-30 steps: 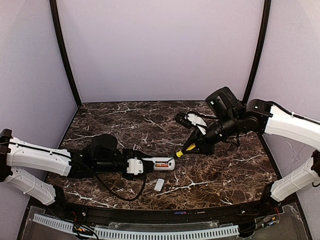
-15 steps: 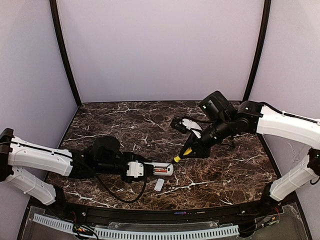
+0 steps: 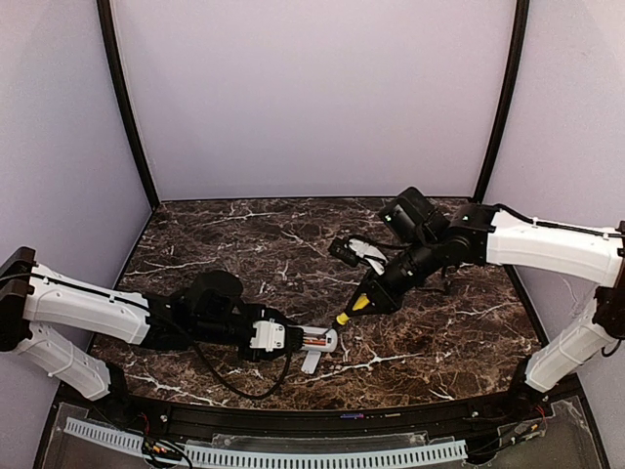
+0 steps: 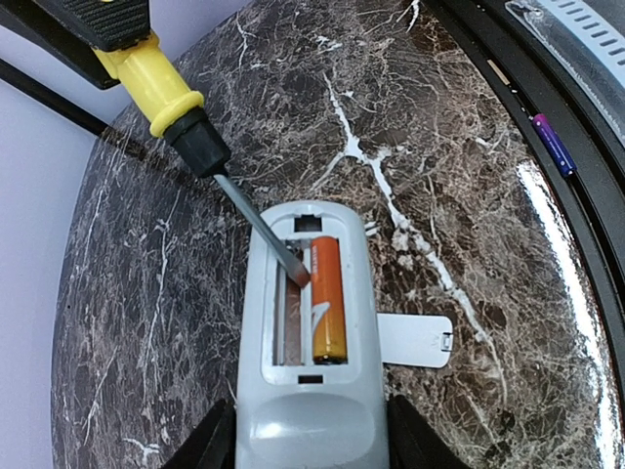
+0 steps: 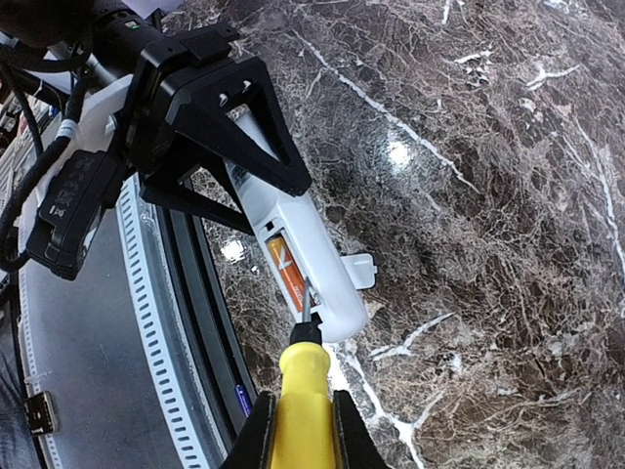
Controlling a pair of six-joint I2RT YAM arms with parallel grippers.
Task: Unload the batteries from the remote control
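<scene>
My left gripper (image 4: 311, 445) is shut on the near end of the white remote control (image 4: 308, 391) and holds it back side up, low over the marble table. The battery recess is open. One orange battery (image 4: 328, 298) lies in its right slot; the left slot looks empty. My right gripper (image 5: 303, 430) is shut on a yellow-handled screwdriver (image 5: 305, 396). The screwdriver's blade (image 4: 264, 230) reaches into the left slot beside the battery. In the top view the remote (image 3: 314, 340) and screwdriver (image 3: 354, 306) meet at front centre.
The small white cover piece (image 4: 415, 340) lies on the table just in front of the remote in the top view (image 3: 311, 362). The black front rail (image 4: 547, 88) runs close by, with a small purple cylinder (image 4: 554, 144) lying in it. Purple walls enclose the table.
My left gripper has lowered the remote nearer the table and the cover piece. My right gripper has moved down with the screwdriver, whose tip now sits in the recess.
</scene>
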